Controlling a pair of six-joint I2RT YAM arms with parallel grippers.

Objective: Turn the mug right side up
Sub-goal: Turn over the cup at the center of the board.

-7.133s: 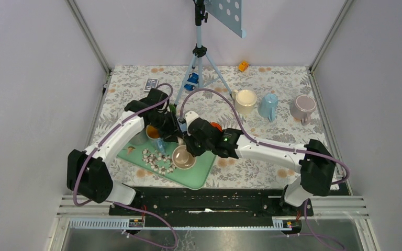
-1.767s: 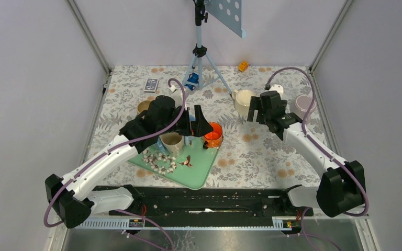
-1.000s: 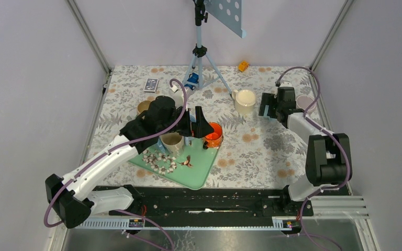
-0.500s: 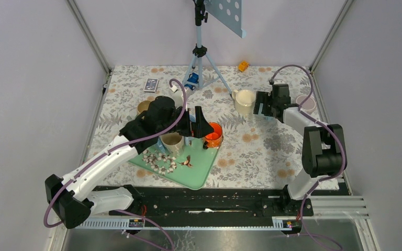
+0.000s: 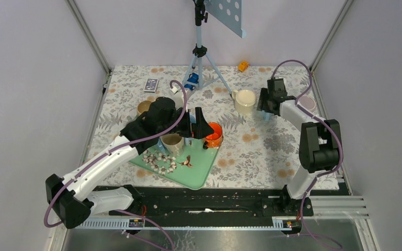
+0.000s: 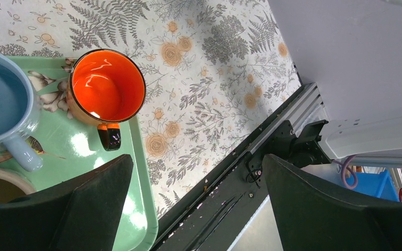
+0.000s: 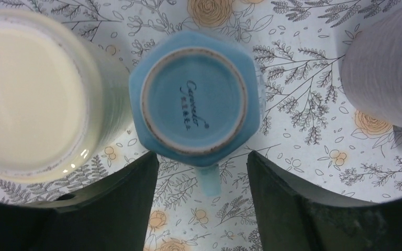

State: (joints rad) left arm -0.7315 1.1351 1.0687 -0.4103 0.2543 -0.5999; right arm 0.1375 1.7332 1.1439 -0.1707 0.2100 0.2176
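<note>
The blue mug [image 7: 193, 99] is standing upside down toward the far right corner of the counter [image 7: 303, 130], between a cream mug [image 7: 31, 94] and a lilac mug [image 7: 382, 73]. The right pincer [image 7: 202, 170] is closing over it, with the handle [image 7: 208, 183] between the fingers. The body should be pinched squarely, without the neighbours being pushed. The left pincer [image 6: 196, 178] is hanging spread and empty.

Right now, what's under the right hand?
A blue mug, upside down: glazed base with a script mark facing up, handle pointing toward the wrist. Its rim and inside are covered, facing the tablecloth.
</note>
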